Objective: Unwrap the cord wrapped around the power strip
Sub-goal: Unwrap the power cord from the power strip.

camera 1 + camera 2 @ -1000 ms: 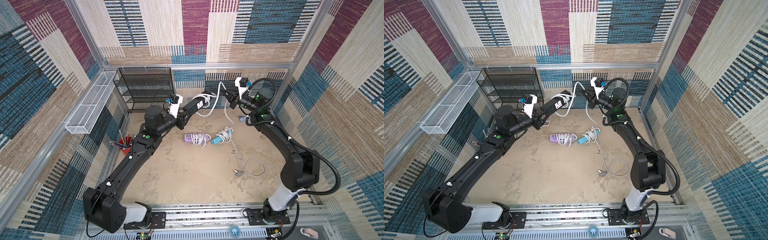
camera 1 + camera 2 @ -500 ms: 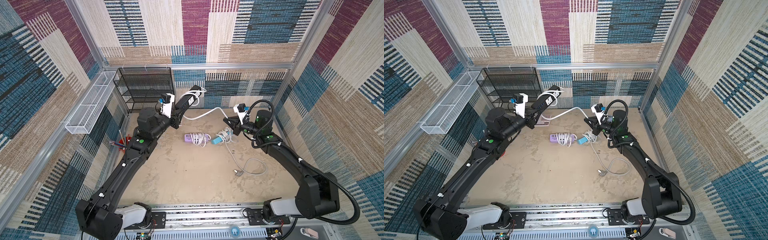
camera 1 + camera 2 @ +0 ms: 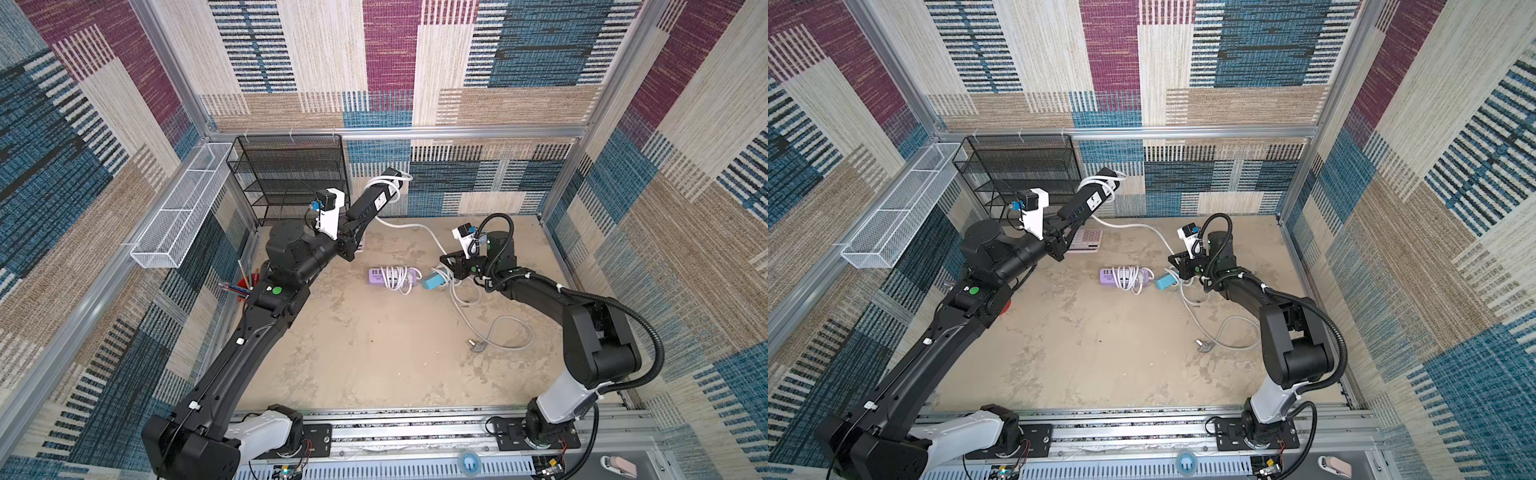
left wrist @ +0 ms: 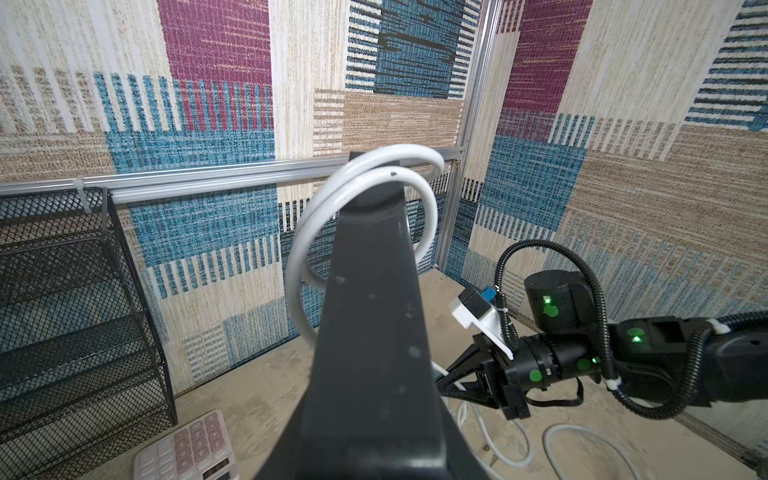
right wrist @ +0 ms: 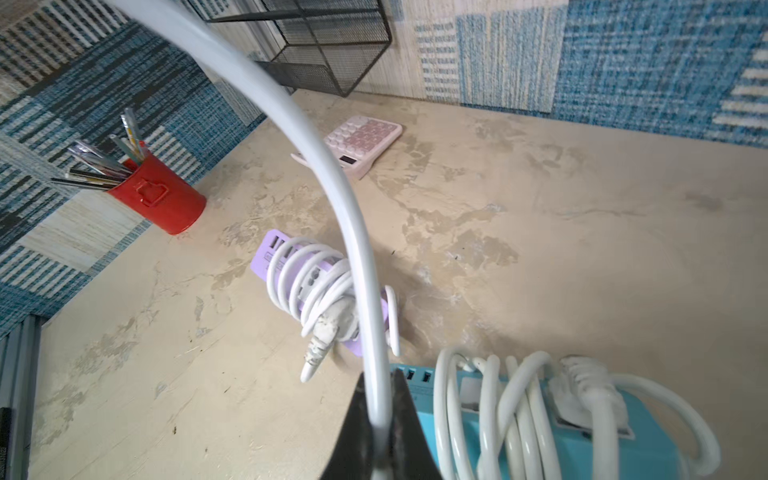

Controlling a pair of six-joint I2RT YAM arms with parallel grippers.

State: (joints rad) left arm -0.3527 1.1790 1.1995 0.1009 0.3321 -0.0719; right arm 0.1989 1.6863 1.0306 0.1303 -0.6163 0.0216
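The black power strip (image 3: 374, 199) (image 3: 1088, 201) is raised at a slant near the back wall, its near end inside my shut left gripper (image 3: 353, 232) (image 3: 1065, 232). In the left wrist view the strip (image 4: 370, 311) fills the centre, with two loose turns of white cord (image 4: 299, 249) around its far end. The cord (image 3: 411, 226) (image 3: 1133, 226) runs down to my right gripper (image 3: 446, 262) (image 3: 1175, 259) low over the table. The right wrist view shows the right gripper (image 5: 378, 407) shut on the cord (image 5: 332, 178).
A purple strip (image 3: 392, 277) (image 5: 316, 286) and a blue strip (image 3: 432, 282) (image 5: 540, 424), both cord-wrapped, lie mid-table. A grey plug and cable (image 3: 478, 345) trail to the right. Pink calculator (image 3: 1086, 241), red pen cup (image 5: 162, 199), black mesh rack (image 3: 291, 178) and white basket (image 3: 178, 208) stand left.
The right gripper has come down from beside the strip to the table near the blue strip, drawing cord out. The left arm has swung the strip up and toward the rack.
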